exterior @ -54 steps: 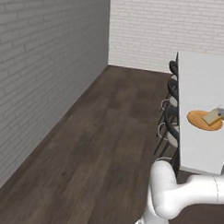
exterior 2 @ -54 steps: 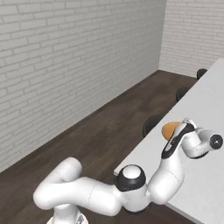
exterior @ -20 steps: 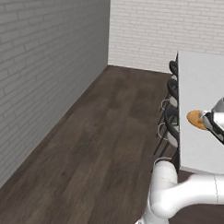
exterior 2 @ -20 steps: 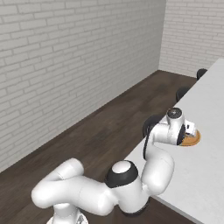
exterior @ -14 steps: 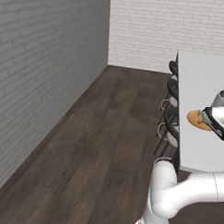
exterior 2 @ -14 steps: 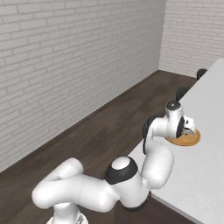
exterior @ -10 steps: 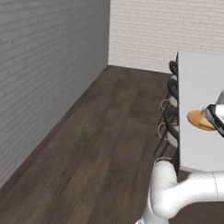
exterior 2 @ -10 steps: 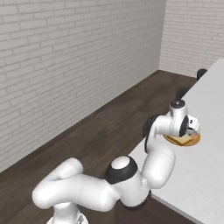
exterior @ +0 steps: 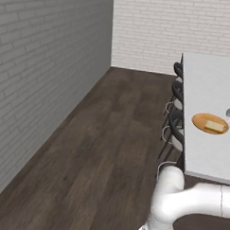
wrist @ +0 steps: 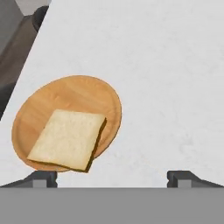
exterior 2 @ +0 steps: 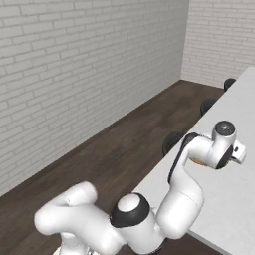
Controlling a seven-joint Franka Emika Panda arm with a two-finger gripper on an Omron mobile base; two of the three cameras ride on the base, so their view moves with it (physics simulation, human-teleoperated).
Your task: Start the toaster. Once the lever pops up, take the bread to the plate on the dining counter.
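Grey brick wall (exterior: 43,61): seen along the left of the left base view, well apart from the counter.
Dark wood floor (exterior: 106,135): laid bare between the wall and the counter.
Dark chairs (exterior: 177,98): ranged in a row against the counter's near long side, tucked close to its edge.
Dining counter (exterior: 203,78): light grey-white top seen on the right of the left base view.
Plate (wrist: 52,100): set flat on the counter near the chair-side edge.
Bread (wrist: 68,139): laid on the plate, one corner and edge slightly overhanging the rim.
Gripper (wrist: 111,177): held above the counter just beside the plate; its jaws are spread wide, with nothing between them.
Obstruction: in the right base view the plate is largely covered by the arm (exterior 2: 191,164).
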